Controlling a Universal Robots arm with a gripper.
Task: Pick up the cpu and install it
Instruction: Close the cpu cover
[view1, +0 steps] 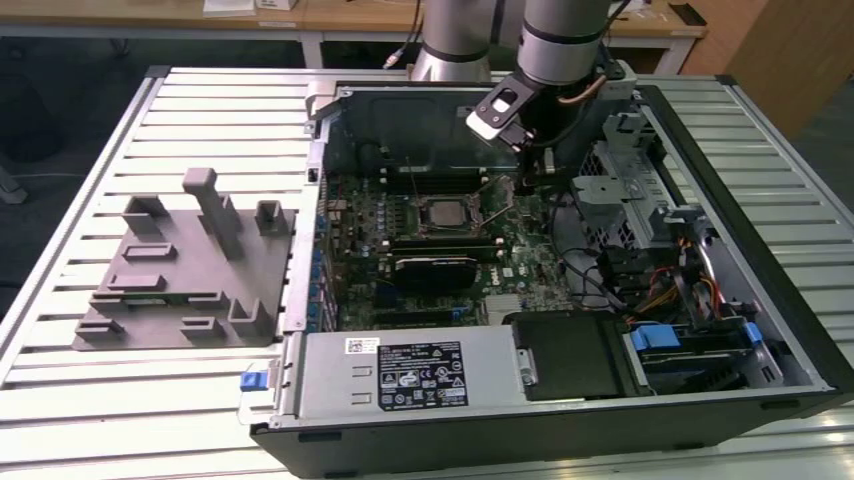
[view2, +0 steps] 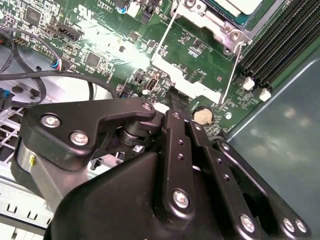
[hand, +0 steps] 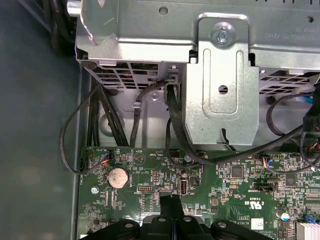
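The cpu (view1: 445, 212) lies flat in the motherboard socket in the middle of the open computer case, silver top up. In the second wrist view the cpu (view2: 237, 6) shows its greenish rim inside the metal socket frame (view2: 187, 82), with thin wire levers beside it. My gripper (view1: 531, 185) reaches down into the case, to the exterior view's right of the socket and just above the board. In the first wrist view the gripper (hand: 172, 204) has its black fingertips pressed together with nothing between them, close to a coin cell (hand: 118, 177).
A grey moulded fixture block (view1: 187, 270) stands on the slatted table at the exterior view's left. A metal drive cage (hand: 220, 75) and black cables (hand: 172, 125) crowd the board's edge near the fingers. The power supply (view1: 407, 375) fills the case front.
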